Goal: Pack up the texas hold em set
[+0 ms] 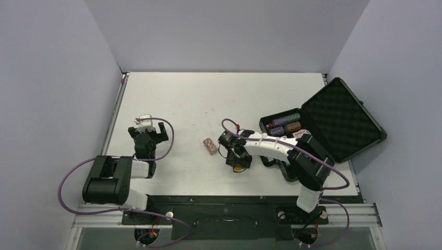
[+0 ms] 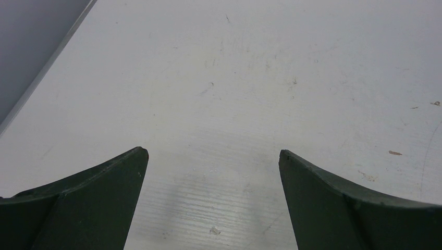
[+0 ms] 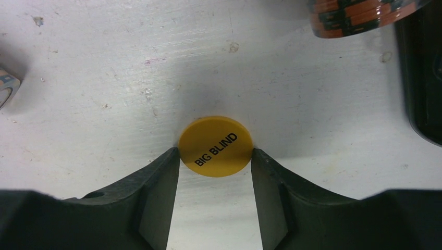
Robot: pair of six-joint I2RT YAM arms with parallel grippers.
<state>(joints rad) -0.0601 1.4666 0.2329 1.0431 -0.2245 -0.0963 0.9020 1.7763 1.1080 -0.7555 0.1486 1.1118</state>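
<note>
Mostly cropped chip stack (image 3: 365, 18), R gripper (image 3: 215, 157) clasps disc (image 3: 215, 145)

left hand (image 2: 211, 152) spread wide, right hand (image 3: 215, 151) gripping.

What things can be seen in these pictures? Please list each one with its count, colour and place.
table: one, white, under everything
case: one, black, open, on the table's right side
chips: several stacks, purple, green and brown, lying in the case
dice: count unclear, red, at the case's left end
stack: one, pale, on its side at mid-table
orange stack: one, orange and black, on the table beyond the disc
disc: one, yellow, marked BIG BLIND, flat on the table
left gripper: one, black, open above bare table
right gripper: one, black, fingertips against the disc's two edges
</note>
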